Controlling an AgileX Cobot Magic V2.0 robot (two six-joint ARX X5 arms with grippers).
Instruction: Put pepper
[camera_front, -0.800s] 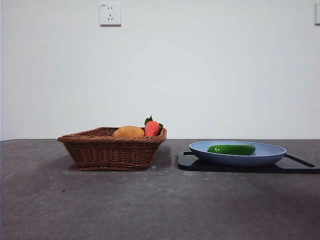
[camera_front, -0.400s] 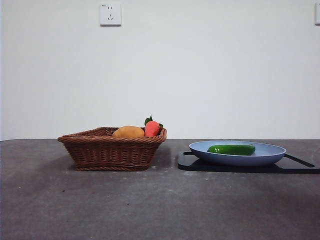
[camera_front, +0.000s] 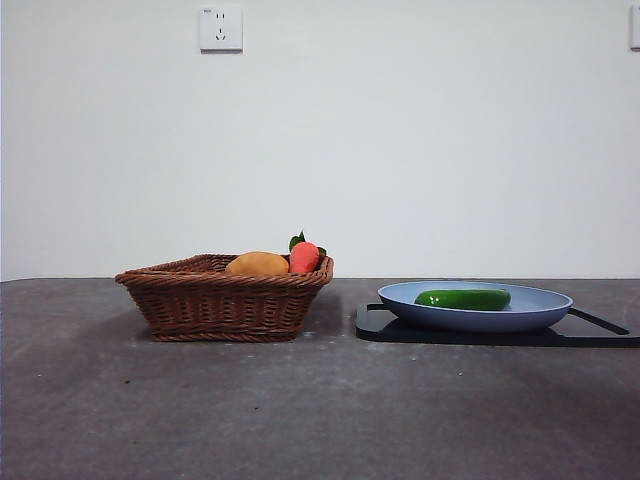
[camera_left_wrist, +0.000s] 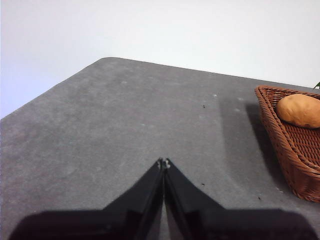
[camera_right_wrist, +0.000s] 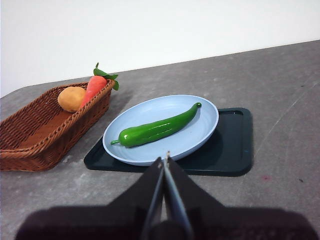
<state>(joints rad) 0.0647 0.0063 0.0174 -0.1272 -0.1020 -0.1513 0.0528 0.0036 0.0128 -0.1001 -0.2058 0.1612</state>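
Observation:
The glossy green pepper (camera_front: 463, 298) (camera_right_wrist: 157, 127) lies flat in a blue plate (camera_front: 545, 309) (camera_right_wrist: 145, 150) on a black tray (camera_front: 400, 330) (camera_right_wrist: 230, 150), right of centre on the table. My right gripper (camera_right_wrist: 165, 160) is shut and empty, hovering off the plate's near rim. Away to the left, over bare table beside the basket, my left gripper (camera_left_wrist: 163, 163) is shut and holds nothing. Neither arm shows in the front view.
A brown wicker basket (camera_front: 215, 300) (camera_right_wrist: 30, 145) (camera_left_wrist: 300, 160) stands left of the tray, holding a yellow-orange fruit (camera_front: 257, 264) (camera_right_wrist: 71, 98) (camera_left_wrist: 300, 110) and a red-orange fruit with green leaves (camera_front: 303, 256) (camera_right_wrist: 95, 85). A white wall lies behind the dark grey table.

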